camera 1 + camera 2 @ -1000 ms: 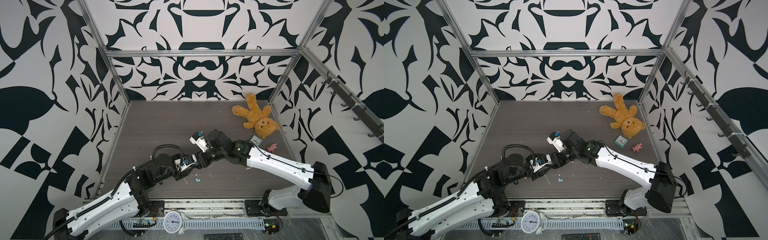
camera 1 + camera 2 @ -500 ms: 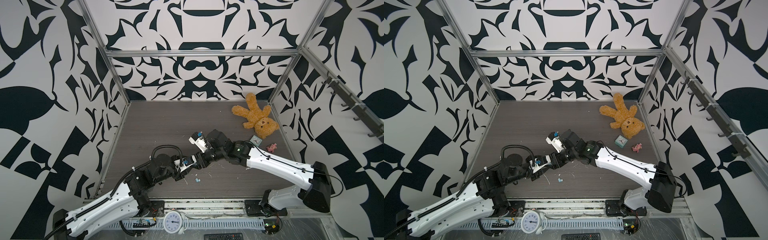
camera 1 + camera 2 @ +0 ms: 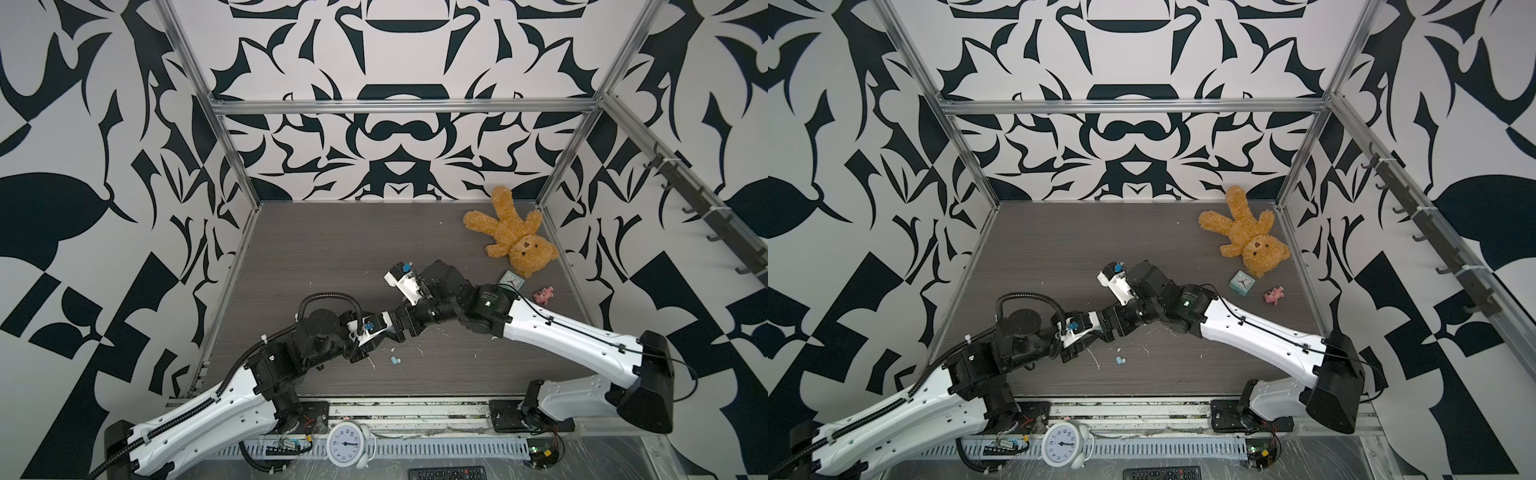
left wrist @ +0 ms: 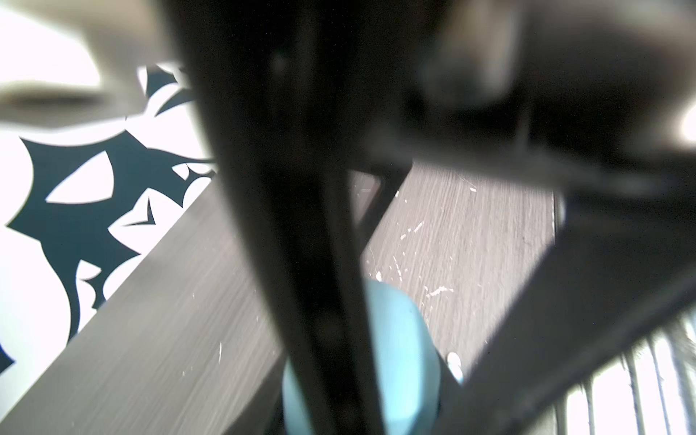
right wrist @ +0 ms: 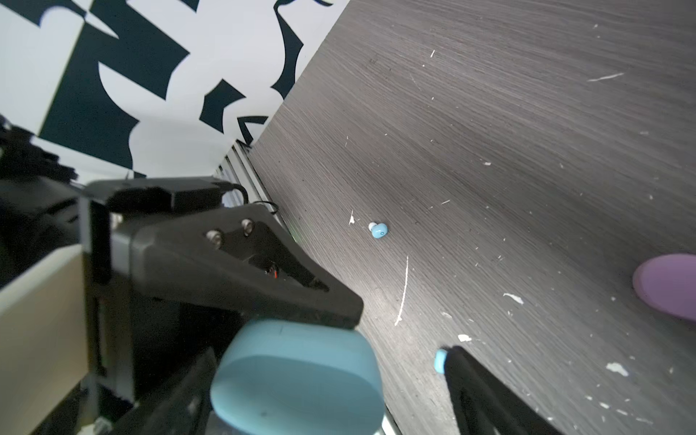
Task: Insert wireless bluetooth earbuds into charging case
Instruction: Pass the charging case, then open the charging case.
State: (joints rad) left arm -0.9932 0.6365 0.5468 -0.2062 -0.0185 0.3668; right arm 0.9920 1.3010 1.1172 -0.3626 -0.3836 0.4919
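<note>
A pale blue oval charging case [image 5: 297, 376] hangs above the table between both grippers; it also shows in the left wrist view [image 4: 401, 354]. My left gripper [image 4: 376, 395] is shut on it, one black finger [image 5: 263, 271] lying along its top. My right gripper [image 5: 327, 361] stands open around the case, with a gap between the case and one finger [image 5: 482, 391]. A small pale blue piece [image 5: 440, 360] sits at that fingertip; I cannot tell what it is. One pale blue earbud [image 3: 395, 360] [image 5: 378, 229] lies on the table near the front. In both top views the arms hide the case.
A lilac oval case [image 5: 666, 286] lies at the edge of the right wrist view. At the back right are a teddy bear [image 3: 511, 237], a small teal clock [image 3: 512, 281] and a pink toy [image 3: 543, 294]. White scraps [image 5: 403, 290] litter the table. A white alarm clock [image 3: 347, 446] stands at the front rail.
Both arms have stayed almost where they were at the table's middle. The left jaws have closed in on the case and the right jaws have spread apart.
</note>
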